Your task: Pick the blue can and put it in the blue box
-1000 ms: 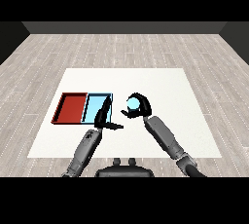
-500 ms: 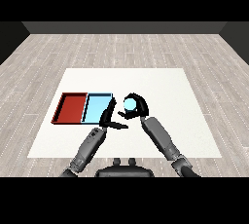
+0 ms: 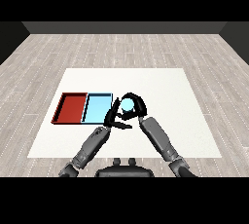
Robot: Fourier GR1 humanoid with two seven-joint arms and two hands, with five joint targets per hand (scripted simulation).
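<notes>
Light blue against black: the blue can (image 3: 128,104) sits in my robot's right hand (image 3: 134,106), whose fingers and thumb curl round it just off the right edge of the light blue tray (image 3: 96,108). From my remote station I see the can over the white worktop (image 3: 160,86), not inside either tray; whether it is lifted clear of the surface I cannot tell from the head view.

The right forearm (image 3: 158,138) comes up from the lower right corner and angles inward to the can.

The left hand (image 3: 115,117) lies close beside the right one, at the near right corner of the light blue tray, its fingers fairly straight and pointing up and across, closed on nothing. Its fingertips come very near the can and the right hand; I cannot tell whether they touch. The left forearm (image 3: 90,146) rises from the lower left.

The 2 trays lie side by side toward the left of the worktop, the red tray (image 3: 72,107) outermost, its right wall against the light blue one. Grey wood-plank floor (image 3: 124,47) surrounds the worktop.
</notes>
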